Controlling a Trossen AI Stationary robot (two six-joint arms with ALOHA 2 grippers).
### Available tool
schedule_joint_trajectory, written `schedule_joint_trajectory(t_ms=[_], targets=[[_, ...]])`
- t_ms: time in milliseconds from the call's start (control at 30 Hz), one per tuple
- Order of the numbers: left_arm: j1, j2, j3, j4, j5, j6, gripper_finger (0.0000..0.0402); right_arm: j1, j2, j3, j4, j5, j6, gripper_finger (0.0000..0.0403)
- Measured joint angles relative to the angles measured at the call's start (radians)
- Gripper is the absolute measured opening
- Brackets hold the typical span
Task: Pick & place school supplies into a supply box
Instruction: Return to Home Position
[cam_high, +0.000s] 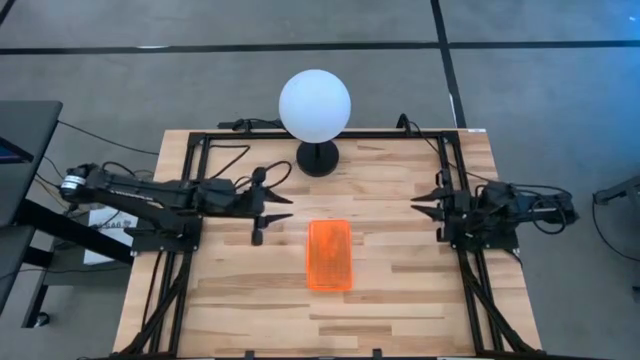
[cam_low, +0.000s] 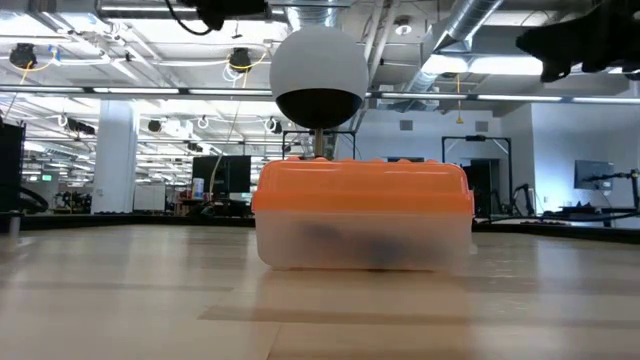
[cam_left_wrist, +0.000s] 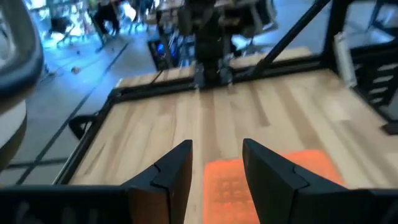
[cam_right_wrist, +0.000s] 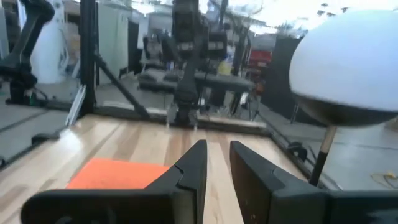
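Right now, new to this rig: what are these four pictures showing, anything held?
It is a robot with two dark arms at a wooden table. One picture looks straight down from above, one sits level with the tabletop, and two come from wrist cameras looking past each arm's own fingers. On the table stand a closed supply box, orange lid over a clear body, and a white globe lamp beyond it. The left gripper and right gripper hang apart from the box, one on each side, both open, holding nothing. The box's contents show only as dim shapes.
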Motion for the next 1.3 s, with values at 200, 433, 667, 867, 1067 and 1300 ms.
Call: schedule_joint_trajectory(t_ms=[200, 433, 667, 867, 1067, 1300], targets=[[-0.038, -0.166, -0.303, 0.366, 0.018, 0.012, 0.0137, 0.006, 0.0, -0.016, -0.009, -0.004, -0.009, 0.0065], [-0.034, -0.415, -0.693, 0.675, -0.079, -0.042, 0.0137, 0.009, -0.012, -0.029, -0.055, -0.007, 0.008, 0.0066], [-0.035, -0.705, -0.789, 0.53, -0.083, -0.039, 0.0137, -0.001, -0.012, -0.029, -0.079, -0.003, 0.016, 0.0066], [-0.034, -0.9, -0.791, 0.333, -0.082, 0.005, 0.0137, -0.042, -0.012, -0.029, -0.127, -0.001, 0.025, 0.0065], [-0.034, -1.024, -0.791, 0.179, -0.083, 0.013, 0.0137, -0.089, -0.012, -0.077, -0.116, -0.034, 0.052, 0.0066], [-0.033, -1.022, -0.791, 0.155, -0.084, 0.026, 0.0137, -0.157, -0.012, -0.159, 0.064, -0.178, -0.005, 0.0066]])
